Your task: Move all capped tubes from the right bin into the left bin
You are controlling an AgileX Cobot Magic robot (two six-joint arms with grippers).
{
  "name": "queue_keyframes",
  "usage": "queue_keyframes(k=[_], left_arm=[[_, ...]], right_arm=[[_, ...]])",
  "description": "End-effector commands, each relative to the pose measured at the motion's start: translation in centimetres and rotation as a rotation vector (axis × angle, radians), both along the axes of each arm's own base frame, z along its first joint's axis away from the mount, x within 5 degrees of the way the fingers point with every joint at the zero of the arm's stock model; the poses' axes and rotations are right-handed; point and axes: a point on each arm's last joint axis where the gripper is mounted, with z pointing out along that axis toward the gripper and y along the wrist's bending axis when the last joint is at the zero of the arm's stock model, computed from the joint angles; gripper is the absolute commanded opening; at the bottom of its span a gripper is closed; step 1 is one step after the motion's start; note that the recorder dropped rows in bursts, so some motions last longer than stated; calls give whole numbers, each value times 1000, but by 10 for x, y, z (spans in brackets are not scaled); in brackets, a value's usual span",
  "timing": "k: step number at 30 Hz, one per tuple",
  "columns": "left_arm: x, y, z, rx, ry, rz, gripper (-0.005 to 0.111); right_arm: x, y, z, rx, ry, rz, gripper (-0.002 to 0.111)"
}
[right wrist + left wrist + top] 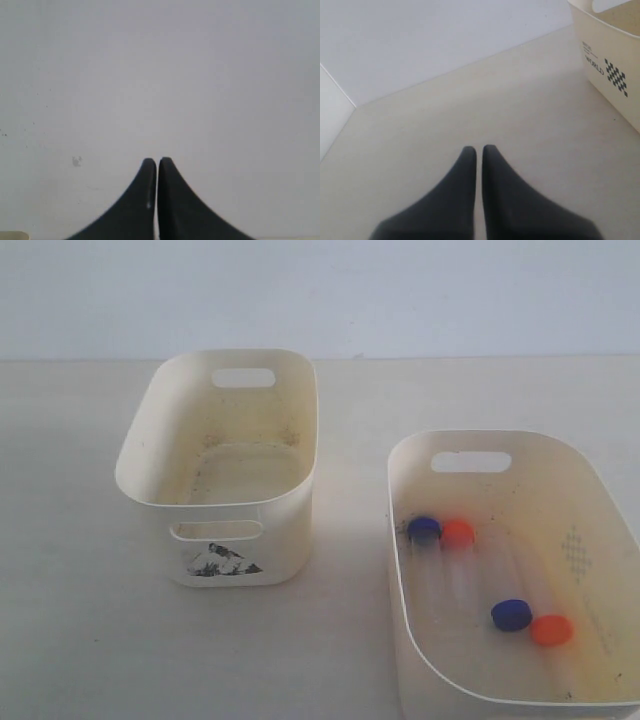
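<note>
Several capped tubes lie in the wide right bin (pixel 420 660): one blue-capped (pixel 424 531) beside one orange-capped (pixel 458 533) toward the back, another blue cap (pixel 511 615) and orange cap (pixel 551 630) nearer the front. The taller left bin (pixel 135 455) with the dark sticker holds nothing I can see. Neither gripper shows in the exterior view. My left gripper (pixel 479 149) is shut over bare table, with a cream bin wall (pixel 600 45) off to one side. My right gripper (pixel 157 161) is shut and faces a plain pale wall.
The two bins stand on a pale tabletop (pixel 330 630) with a gap between them. A light wall (pixel 320 290) runs behind the table. Printed lettering and a checker mark (pixel 616 76) show on the bin wall in the left wrist view.
</note>
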Motion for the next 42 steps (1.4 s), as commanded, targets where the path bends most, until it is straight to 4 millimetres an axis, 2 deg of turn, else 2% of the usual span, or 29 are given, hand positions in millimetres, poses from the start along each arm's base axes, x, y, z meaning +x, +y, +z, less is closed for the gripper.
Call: queue_keyframes(k=[1,6,8,14,21,25,30,36,39,42], left_arm=[[0,0,1,-12,-6,-5,4],[0,0,1,-12,-6,-5,4],[0,0,1,-12,-6,-5,4],[0,0,1,-12,-6,-5,4],[0,0,1,-12,-6,-5,4],[0,0,1,-12,-6,-5,4],[0,0,1,-12,-6,-5,4],[0,0,1,-12,-6,-5,4],[0,0,1,-12,-6,-5,4],[0,0,1,-12,-6,-5,4]], right_arm=[[-1,1,37,-25,192,1,1],[24,1,50,-16,603,22,1],[35,1,54,-13,688,26,1],[64,0,61,-8,690,22,1],[73,-1,68,-1,595,16,1],[84,1,68,52,589,41,1],[111,4,52,130,702,82,1],[144,9,22,222,956,136,1],[153,19,19,179,1035,202,-1],[155,39,26,122,1040,299,0]])
